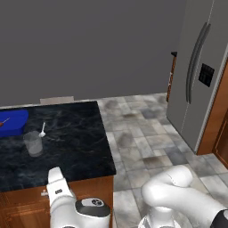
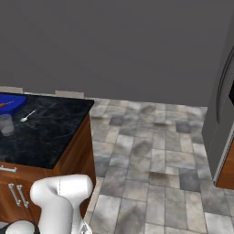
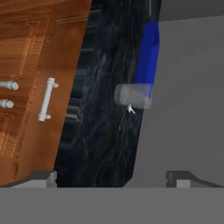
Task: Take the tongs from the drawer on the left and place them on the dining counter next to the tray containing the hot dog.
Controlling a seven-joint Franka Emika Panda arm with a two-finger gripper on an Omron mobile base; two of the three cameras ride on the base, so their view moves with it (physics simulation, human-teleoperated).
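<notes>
— Three things crowd the far left end of your tabletop (image 1: 71, 133): the blue tray (image 1: 13, 122), a clear glass (image 1: 33, 143) and a small white spoon (image 1: 42, 130). How much room do you have beside them?

— Plenty. From the left base view, the black white-veined marble runs bare from the glass to its right edge, and that edge drops straight onto open grey stone-tile floor (image 1: 147, 142). The tray has rounded corners and low walls, and an orange-brown hot dog (image 1: 3, 121) pokes in at its left; part of the tray is cut off by the frame.

— And the gripper?

— You see its two dark tips spread wide at the bottom of the hand view, gripper (image 3: 113, 179) pinching nothing. It looks along the reddish-brown wooden front, where the drawer (image 3: 39, 87) carries a short silver bar handle (image 3: 46, 99).

— The tongs?

— You cannot tell where they lie; the drawer front is closed.

— Anything tall nearby?

— A grey fridge (image 1: 200, 75) stands well apart, across the tiles on the right.
</notes>
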